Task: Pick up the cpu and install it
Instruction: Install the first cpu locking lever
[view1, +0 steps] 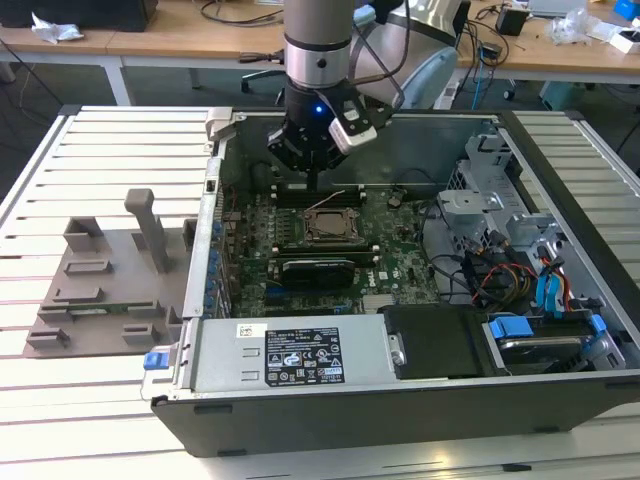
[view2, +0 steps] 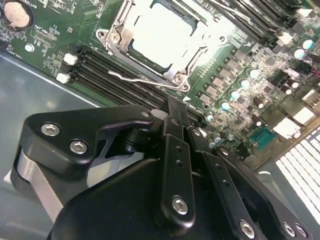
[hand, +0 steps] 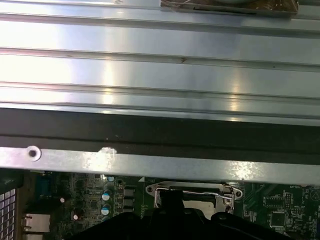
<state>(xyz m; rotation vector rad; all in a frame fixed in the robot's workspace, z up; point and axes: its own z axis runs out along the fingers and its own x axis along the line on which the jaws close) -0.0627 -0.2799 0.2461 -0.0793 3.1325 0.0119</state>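
A slatted metal counter (view1: 90, 150) carries an open computer case (view1: 400, 400), with wooden desks behind. Beside the case lies a grey fixture tray (view1: 100, 280). Inside, on the green motherboard (view1: 400, 270), the cpu (view2: 162, 37) sits in its socket (view1: 328, 225), pale top showing. Just behind the socket hangs the gripper (view2: 175, 117), jaws clenched and holding nothing.

Exterior view: looks down from high in front at the open computer case (view1: 400, 400) on the slatted table (view1: 100, 150).
Second wrist view: close, over the gripper (view2: 172, 117), facing the motherboard socket (view2: 160, 40).
First wrist view: close, facing the case wall (hand: 160, 165) and the table.
Shared: the socket (hand: 192, 192).
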